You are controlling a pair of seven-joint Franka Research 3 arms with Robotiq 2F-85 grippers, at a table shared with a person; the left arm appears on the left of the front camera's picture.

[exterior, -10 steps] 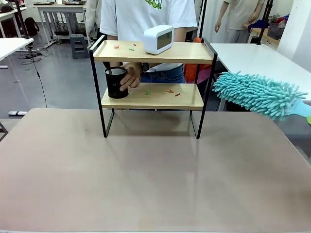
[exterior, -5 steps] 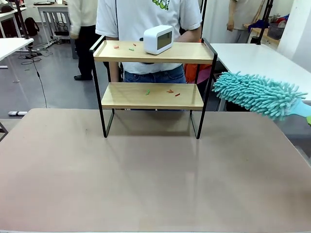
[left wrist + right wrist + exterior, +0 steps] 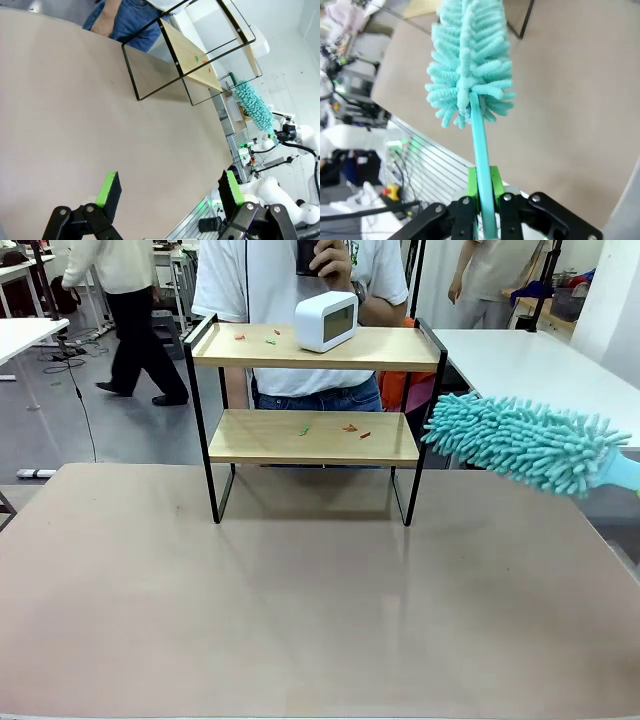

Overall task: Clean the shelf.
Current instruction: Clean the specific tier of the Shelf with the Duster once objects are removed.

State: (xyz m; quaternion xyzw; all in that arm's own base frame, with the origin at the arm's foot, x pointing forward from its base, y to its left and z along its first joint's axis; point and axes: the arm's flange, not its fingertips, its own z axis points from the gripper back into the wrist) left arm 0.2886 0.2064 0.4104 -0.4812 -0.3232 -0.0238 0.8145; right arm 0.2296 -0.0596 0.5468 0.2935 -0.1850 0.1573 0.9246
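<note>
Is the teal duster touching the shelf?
Cannot tell. Front view: the duster overlaps the shelf at its right post, depth unclear; left wrist view is too distant.

Wht clock [image 3: 326,321], tan tbl [image 3: 300,620], person w/ wht tee [image 3: 250,280] at far side

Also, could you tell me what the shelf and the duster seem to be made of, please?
The shelf: boards look like light matte wood or laminate, going by the pale tan surface; the frame looks like thin black-painted metal rod. The duster: head of soft, fuzzy teal chenille-like strands, probably microfibre; its handle is smooth and teal, likely plastic.
</note>
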